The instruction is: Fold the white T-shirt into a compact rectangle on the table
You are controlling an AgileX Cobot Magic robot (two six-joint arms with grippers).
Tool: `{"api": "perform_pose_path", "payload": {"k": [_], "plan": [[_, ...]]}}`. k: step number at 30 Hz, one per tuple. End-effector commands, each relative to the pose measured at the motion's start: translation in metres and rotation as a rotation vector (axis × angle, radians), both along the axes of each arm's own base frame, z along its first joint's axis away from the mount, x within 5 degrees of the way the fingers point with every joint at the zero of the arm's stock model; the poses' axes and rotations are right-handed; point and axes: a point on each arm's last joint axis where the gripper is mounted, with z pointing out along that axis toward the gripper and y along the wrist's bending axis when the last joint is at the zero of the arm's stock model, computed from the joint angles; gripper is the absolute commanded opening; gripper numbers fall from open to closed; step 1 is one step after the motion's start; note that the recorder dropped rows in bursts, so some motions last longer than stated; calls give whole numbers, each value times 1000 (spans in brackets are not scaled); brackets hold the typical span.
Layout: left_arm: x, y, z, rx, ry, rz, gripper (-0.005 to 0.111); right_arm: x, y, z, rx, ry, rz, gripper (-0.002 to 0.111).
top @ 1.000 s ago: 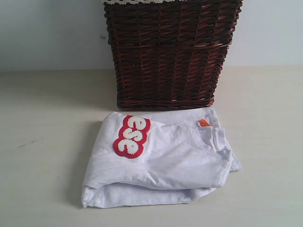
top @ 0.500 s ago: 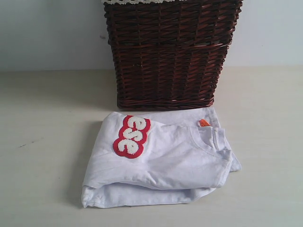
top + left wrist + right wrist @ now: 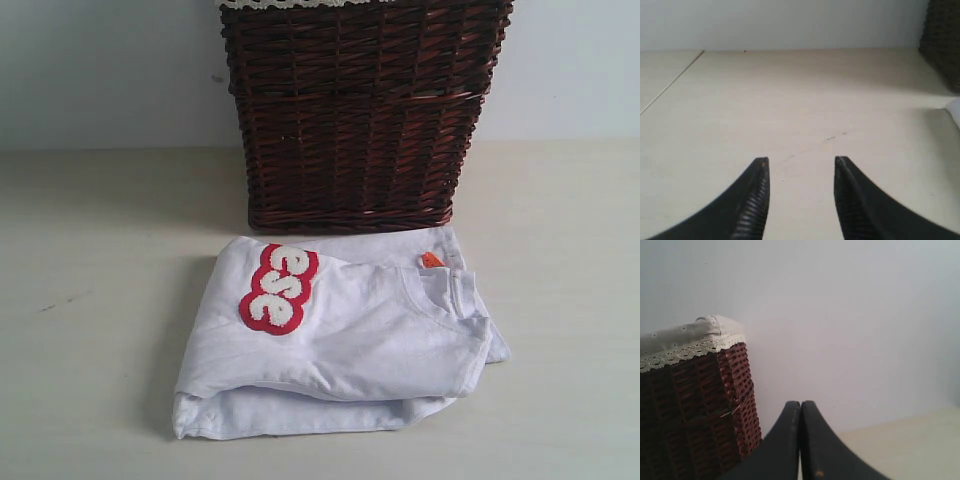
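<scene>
Two folds or more have brought the white T-shirt (image 3: 340, 350) down to a compact, slightly rumpled bundle lying on the table (image 3: 90, 300), just in front of a dark brown wicker basket (image 3: 360, 120), with no strip of bare surface between them. On the shirt's upper layer the fuzzy white letters (image 3: 278, 288) outlined in red read "ese", running diagonally near the left end. The ribbed neck (image 3: 440, 295) and a small orange tag (image 3: 431, 260) sit toward the right end. A lower layer of fabric pokes out along the near edge. The left gripper (image 3: 801, 160) hovers low over the pale tabletop with its black jaws spread apart and only bare table showing between them. The right gripper (image 3: 800, 404) has its jaws pressed together, tips touching, pinching nothing, raised beside the basket's white lace-trimmed lining (image 3: 685, 345).
</scene>
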Motion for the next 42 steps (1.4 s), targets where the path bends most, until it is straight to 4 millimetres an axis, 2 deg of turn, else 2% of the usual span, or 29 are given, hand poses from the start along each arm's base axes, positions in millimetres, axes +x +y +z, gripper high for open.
{"api": "perform_pose_path", "payload": {"k": [1,10,22,25,37,42], "plan": [[0,0,1,-3,-16,1,42,0,3,-4,-123,43,5,0],[0,0,1,-3,-16,1,42,1,6,-8,-249,90,26,0],[0,0,1,-3,-16,1,42,2,6,-15,-242,159,40,0],[0,0,1,-3,-16,1,42,2,6,-21,-314,225,37,0],[0,0,1,-3,-16,1,42,2,6,-19,-264,205,41,0],[0,0,1,-3,-16,1,42,1,6,-27,-270,290,47,0]]}}
